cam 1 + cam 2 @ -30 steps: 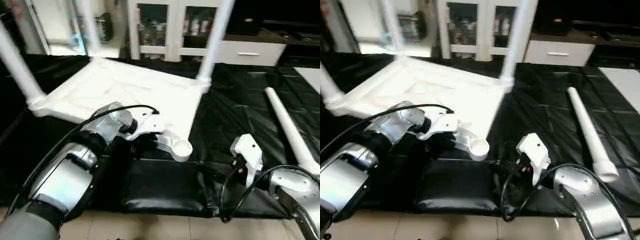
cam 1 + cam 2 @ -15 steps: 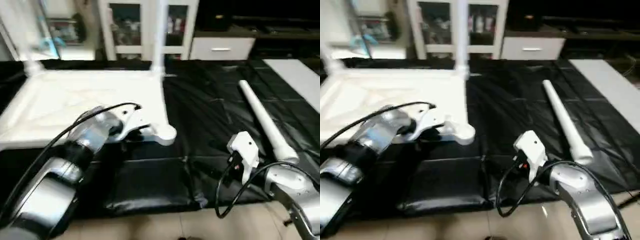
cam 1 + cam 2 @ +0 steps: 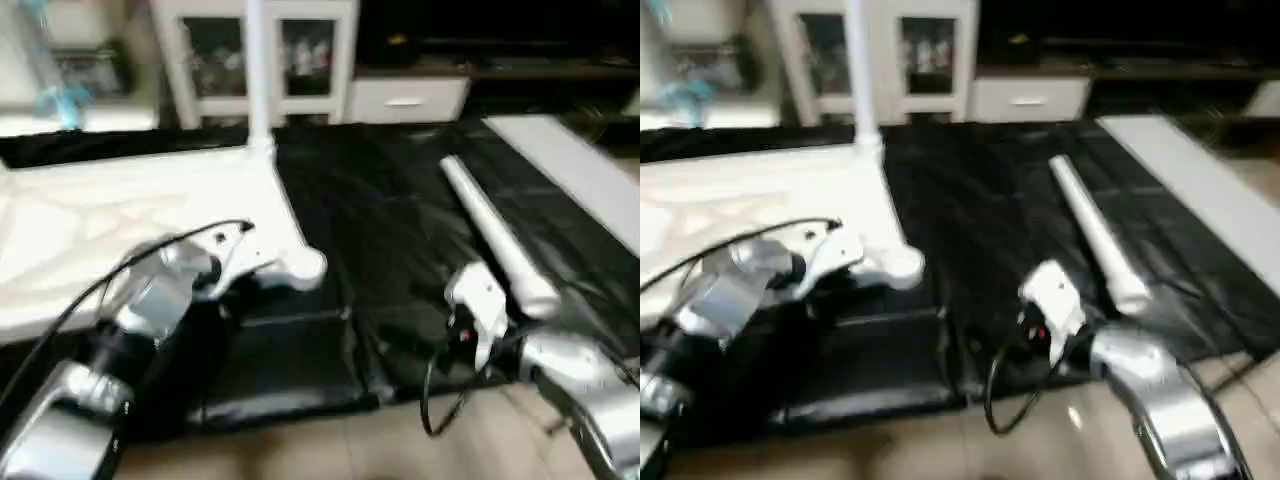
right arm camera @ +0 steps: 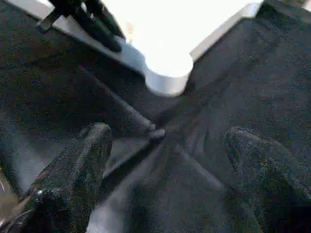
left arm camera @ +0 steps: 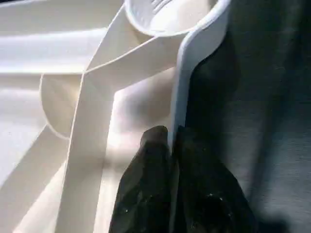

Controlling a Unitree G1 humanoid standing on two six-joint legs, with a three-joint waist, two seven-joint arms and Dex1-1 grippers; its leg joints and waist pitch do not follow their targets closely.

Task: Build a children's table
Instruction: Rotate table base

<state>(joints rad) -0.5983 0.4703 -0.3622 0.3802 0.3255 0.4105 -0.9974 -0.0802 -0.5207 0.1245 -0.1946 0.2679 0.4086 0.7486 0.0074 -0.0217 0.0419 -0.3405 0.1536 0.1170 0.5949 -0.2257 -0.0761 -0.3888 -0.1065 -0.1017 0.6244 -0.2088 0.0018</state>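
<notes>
The children's table lies upside down on the black mat: its white tabletop (image 3: 110, 215) shows a ribbed underside, and one leg (image 3: 255, 70) stands upright in a far corner. My left gripper (image 5: 172, 140) is shut on the tabletop's thin rim, just short of the empty near corner socket (image 3: 303, 268). A loose white leg (image 3: 495, 235) lies on the mat to the right. My right gripper (image 4: 165, 145) hovers low over the mat with its fingers (image 4: 87, 160) wide apart and nothing between them. It faces the corner socket (image 4: 167, 73).
A black mat (image 3: 400, 190) covers the floor, with creases at its near edge. A white cabinet with glass doors (image 3: 300, 55) stands at the back, and a flat white board (image 3: 570, 165) lies at the right. Bare tiles (image 3: 400, 455) run along the front.
The camera has swung to the right, so the whole picture has slid left. My left gripper keeps its hold on the tabletop's rim and the right gripper stays open.
</notes>
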